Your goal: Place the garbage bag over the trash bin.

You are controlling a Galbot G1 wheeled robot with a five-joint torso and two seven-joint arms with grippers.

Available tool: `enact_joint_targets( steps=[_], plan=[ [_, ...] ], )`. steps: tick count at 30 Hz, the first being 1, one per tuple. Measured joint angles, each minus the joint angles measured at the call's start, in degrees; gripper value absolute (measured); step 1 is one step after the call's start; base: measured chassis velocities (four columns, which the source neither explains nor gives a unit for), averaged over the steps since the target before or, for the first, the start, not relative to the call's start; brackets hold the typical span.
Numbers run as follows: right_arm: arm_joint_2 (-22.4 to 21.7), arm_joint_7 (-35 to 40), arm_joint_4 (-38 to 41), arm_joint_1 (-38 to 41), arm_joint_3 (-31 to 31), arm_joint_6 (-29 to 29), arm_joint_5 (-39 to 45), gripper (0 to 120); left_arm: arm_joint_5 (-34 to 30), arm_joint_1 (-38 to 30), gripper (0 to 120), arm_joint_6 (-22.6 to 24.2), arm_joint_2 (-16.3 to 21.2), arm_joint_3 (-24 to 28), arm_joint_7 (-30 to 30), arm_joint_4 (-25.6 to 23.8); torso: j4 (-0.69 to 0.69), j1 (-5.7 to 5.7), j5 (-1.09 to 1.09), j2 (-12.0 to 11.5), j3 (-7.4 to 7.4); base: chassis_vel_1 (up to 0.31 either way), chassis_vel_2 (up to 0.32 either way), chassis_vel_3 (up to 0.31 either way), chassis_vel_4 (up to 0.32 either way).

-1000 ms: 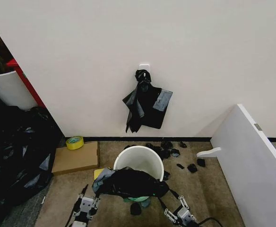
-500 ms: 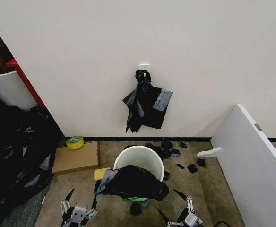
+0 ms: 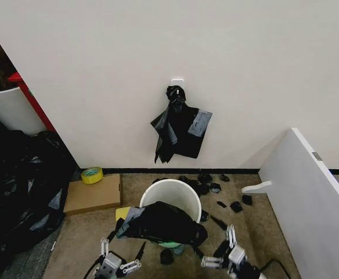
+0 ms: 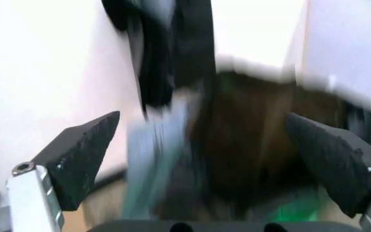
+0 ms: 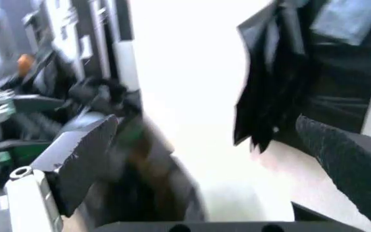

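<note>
Crinkly black garbage bag [image 3: 161, 224] drapes round white trash bin [image 3: 170, 197]; both pincers wide.

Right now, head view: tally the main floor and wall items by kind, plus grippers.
White trash bin: 1
Garbage bag draped on the bin's near rim: 1
Knotted bag bunch on wall: 1
Yellow tape roll: 1
Cardboard box: 1
Open grippers: 2, left gripper, right gripper
Total: 7

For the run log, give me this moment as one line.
left gripper: open, raised, near bin | right gripper: open, raised, near bin | garbage bag: draped over near rim of trash bin, unheld, mouth mostly uncovered
</note>
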Motion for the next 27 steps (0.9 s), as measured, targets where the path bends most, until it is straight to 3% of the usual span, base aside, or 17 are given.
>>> enact_joint_targets(
  steps=[3,6,9,10,13,16,22,27],
  plan=[
    [-2.3,5.5,2.4,4.3,-1.6,-9.9,4.3,100,-0.6,-1.2,100,-0.7,-3.5,-0.2,-1.0,-2.6,-0.01,0.00,0.00,0.0,0.00,0.000,0.000,0.000,0.000],
    [-4.1,7.0,1.7,8.6,-3.1,-14.6,6.0,100,-1.2,-2.0,100,0.1,-6.2,0.2,-1.7,-4.1,0.02,0.00,0.00,0.0,0.00,0.000,0.000,0.000,0.000],
    [-5.8,2.3,-5.5,19.7,-6.6,-21.2,7.2,100,-3.7,-4.2,100,3.2,-12.7,0.8,-2.6,-5.8,0.03,0.00,0.02,0.0,0.01,0.000,0.000,0.000,0.000],
    [-5.8,2.3,-5.5,19.7,-6.6,-21.2,7.2,100,-3.7,-4.2,100,3.2,-12.7,0.8,-2.6,-5.8,0.03,0.00,0.02,0.0,0.01,0.000,0.000,0.000,0.000],
    [-5.8,-2.4,-11.0,27.9,-9.6,-24.3,7.5,100,-5.1,-5.1,100,4.1,-16.8,0.4,-2.8,-6.5,0.02,0.00,0.02,0.0,0.01,0.000,0.000,0.000,0.000],
    [-4.9,-2.7,-16.7,37.2,-14.5,-27.6,7.3,100,-6.0,-7.1,100,4.5,-20.5,-1.5,-2.8,-6.8,0.02,0.01,-0.03,0.0,0.01,0.000,0.000,0.000,0.000],
    [-2.4,-3.3,-25.8,47.6,-20.9,-30.8,4.6,100,-9.2,-10.5,100,7.2,-23.3,-7.7,-4.0,-5.4,0.00,0.01,-0.02,0.0,0.01,0.000,0.000,0.000,0.000],
    [0.3,-12.7,-33.0,52.5,-21.8,-31.2,-0.2,95,-9.6,-13.5,100,9.1,-24.8,-13.5,-6.6,-1.0,0.01,0.01,-0.03,0.0,0.01,0.000,0.000,0.000,0.000]
  ],
)
